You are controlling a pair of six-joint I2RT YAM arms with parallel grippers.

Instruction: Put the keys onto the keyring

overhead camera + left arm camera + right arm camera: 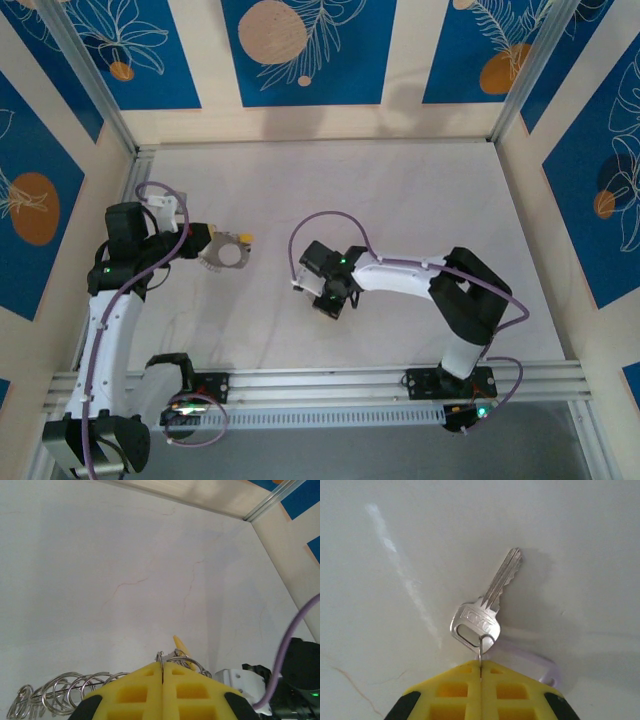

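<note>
White tabletop (400,200): carries both work areas. Left arm (110,320) reaches inward from the left side; right arm (400,275) bends toward the centre.

Left tool (212,246): yellow pads clenched, grasping the large thin grey metal keyring (232,252), strung with silvery loops and a yellow tag (246,238).

Right tool (480,667): pads pressed together, pinching a thin wire (480,650) that passes through the slot in the head of a small silvery metal key (482,610). That key lies flat on the tabletop, blade pointing away from the tool, well apart from the keyring. A pale lilac piece (535,662) sits just beside its head.
</note>
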